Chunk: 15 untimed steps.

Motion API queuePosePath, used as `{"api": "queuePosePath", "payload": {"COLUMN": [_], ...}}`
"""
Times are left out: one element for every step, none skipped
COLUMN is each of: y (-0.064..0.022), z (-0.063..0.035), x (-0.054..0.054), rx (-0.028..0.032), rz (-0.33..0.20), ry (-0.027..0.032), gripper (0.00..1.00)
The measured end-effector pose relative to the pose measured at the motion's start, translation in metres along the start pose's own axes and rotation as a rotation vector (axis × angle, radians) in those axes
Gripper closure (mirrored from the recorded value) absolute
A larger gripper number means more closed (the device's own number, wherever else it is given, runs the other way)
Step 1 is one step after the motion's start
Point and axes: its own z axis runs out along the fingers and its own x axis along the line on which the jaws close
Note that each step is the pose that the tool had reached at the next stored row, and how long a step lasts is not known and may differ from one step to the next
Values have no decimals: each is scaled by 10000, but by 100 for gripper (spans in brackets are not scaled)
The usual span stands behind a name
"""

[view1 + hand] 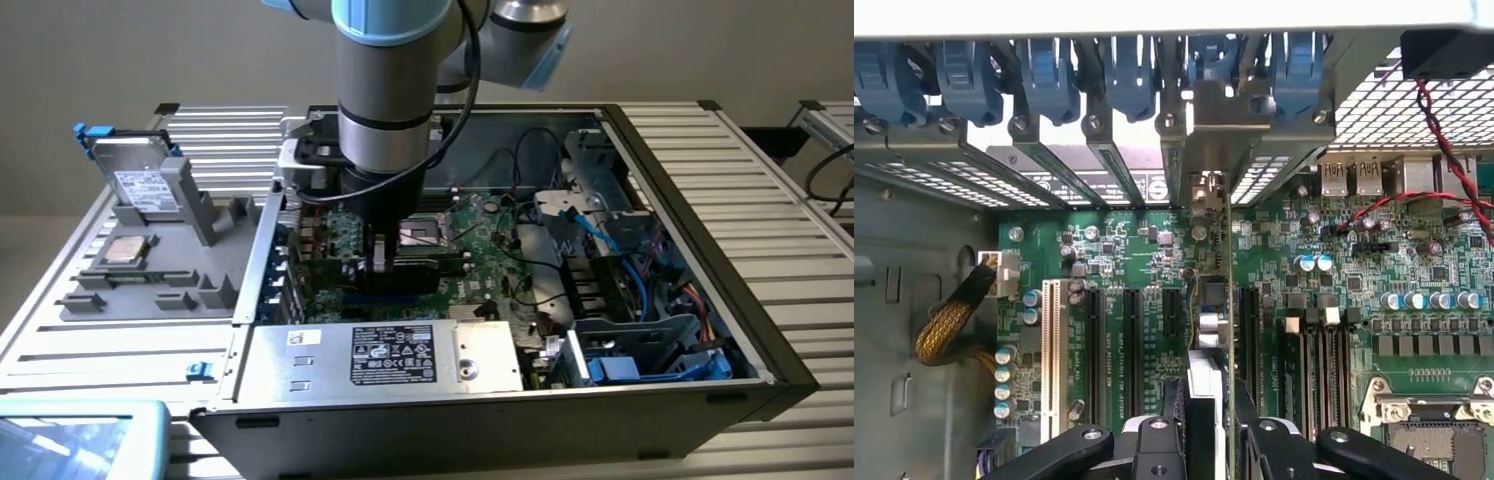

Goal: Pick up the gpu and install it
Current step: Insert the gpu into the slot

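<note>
Thin gpu [1209,325] standing edge-on, green board, silver end bracket [1216,140] at the perforated metal case rear, black gripper [1209,445] clamped on it, over the motherboard [1124,250] slots

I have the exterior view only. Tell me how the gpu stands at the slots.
Observer: In the wrist view the gpu stands edge-on over the motherboard, clamped in the gripper.
Operator: Report its bracket.
Observer: The silver bracket sits at the rear slot openings, among the blue clips.
Operator: Check the other slots.
Observer: The white slot and the black slots next to it are bare.
</note>
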Motion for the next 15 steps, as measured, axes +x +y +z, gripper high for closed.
{"api": "queuePosePath", "payload": {"y": [0, 0, 1, 3, 6, 8, 8, 8, 8, 9, 9, 8, 9, 9, 9], "z": [1, 1, 3, 6, 9, 10, 9, 10, 10, 11, 11, 14, 17, 18, 18], "x": [0, 0, -2, -10, -15, -15, -15, -14, -13, -11, -11, -11, -12, -12, -12], "rx": [0, -1, 1, 1, 3, 3, 0, 0, 0, 0, 0, 0, 1, 0, -1], "rz": [-1, -1, -2, 1, 0, -1, -1, -1, 1, 2, 4, 6, 10, 10, 10], "ry": [1, 2, 0, -1, -1, 0, 2, 2, 1, 1, 2, 7, 18, 29, 34], "gripper": [71, 71, 71, 71, 71, 71, 71, 71, 71, 71, 71, 71, 71, 71, 71]}}
